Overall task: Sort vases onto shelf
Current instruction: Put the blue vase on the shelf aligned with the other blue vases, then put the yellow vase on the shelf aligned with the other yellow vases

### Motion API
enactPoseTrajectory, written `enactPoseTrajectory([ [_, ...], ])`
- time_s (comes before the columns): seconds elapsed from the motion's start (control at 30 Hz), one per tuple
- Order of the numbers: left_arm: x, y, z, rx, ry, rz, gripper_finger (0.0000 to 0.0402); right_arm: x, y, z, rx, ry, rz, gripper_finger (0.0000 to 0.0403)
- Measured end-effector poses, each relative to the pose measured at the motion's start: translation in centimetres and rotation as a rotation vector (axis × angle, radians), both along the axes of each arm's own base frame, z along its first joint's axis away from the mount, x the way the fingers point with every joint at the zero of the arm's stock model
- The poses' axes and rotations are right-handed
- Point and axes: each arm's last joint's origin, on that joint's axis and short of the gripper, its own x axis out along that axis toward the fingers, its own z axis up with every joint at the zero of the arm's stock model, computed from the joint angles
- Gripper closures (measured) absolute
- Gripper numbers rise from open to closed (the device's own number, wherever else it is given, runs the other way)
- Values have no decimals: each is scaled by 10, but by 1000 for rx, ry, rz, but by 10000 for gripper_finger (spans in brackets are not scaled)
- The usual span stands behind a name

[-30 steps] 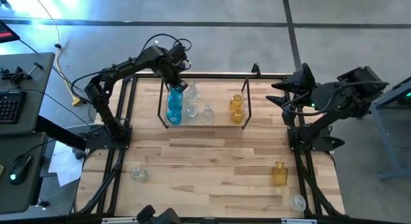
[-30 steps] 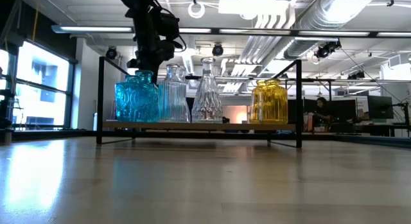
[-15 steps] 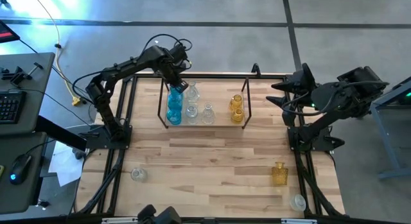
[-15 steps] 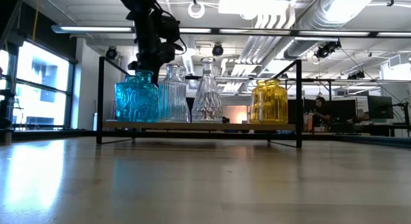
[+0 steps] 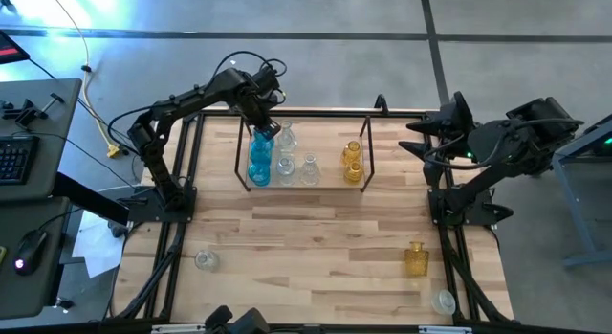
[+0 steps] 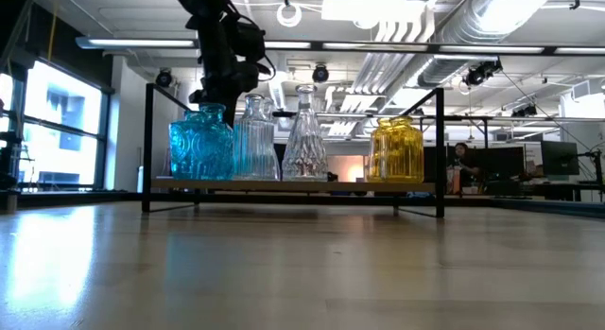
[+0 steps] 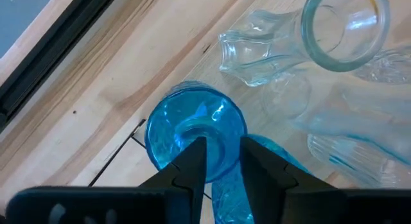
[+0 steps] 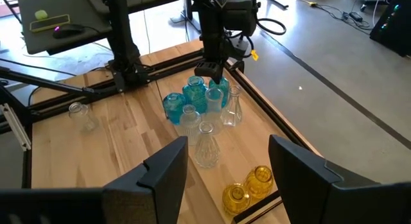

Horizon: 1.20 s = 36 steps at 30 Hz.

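- Almost nothing has moved since a second ago: both arms sit where they were, and the only shift is at the left gripper (image 7: 217,161), whose fingers seem to be easing apart at the rim of a blue vase (image 7: 196,131).
- Nearest, at the table's front edge, three vases wait unsorted: a clear one (image 5: 205,260) at about 7 o'clock, an amber bottle (image 5: 415,258) at about 4 o'clock, and a clear one (image 5: 443,301) toward 5 o'clock.
- At the back of the table stands the shelf (image 5: 304,186), at about 12 o'clock from the table's centre; its rods fence in the row, likely to keep the glass from sliding off.
- On it the vases are grouped by colour: blue at the 9 o'clock end, clear vases (image 6: 304,136) in the middle, amber ones (image 6: 395,150) at the 3 o'clock end.
- At the blue end, the left gripper hangs straight down over the blue vase; its fingers straddle one side of the rim closely, and I cannot tell whether they touch the glass. This looks like a release after placing.
- Farthest off, at about 2 o'clock just inside the table's edge, the right gripper (image 8: 228,166) waits with fingers spread and empty, probably keeping clear of the shelf.
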Motion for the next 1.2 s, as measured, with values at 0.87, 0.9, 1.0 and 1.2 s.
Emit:
enactPoseTrajectory([
  [0.87,-1,1,22,13,-68,-5,265,0,0,0,-9,1,-1,203],
  [0.9,0,1,27,22,-78,-5,265,0,0,0,-9,1,0,203],
  [1.0,1,2,42,52,-115,-6,265,0,0,0,-9,2,0,203],
  [1.2,1,-2,79,104,-181,-16,265,0,0,0,-5,5,8,203],
])
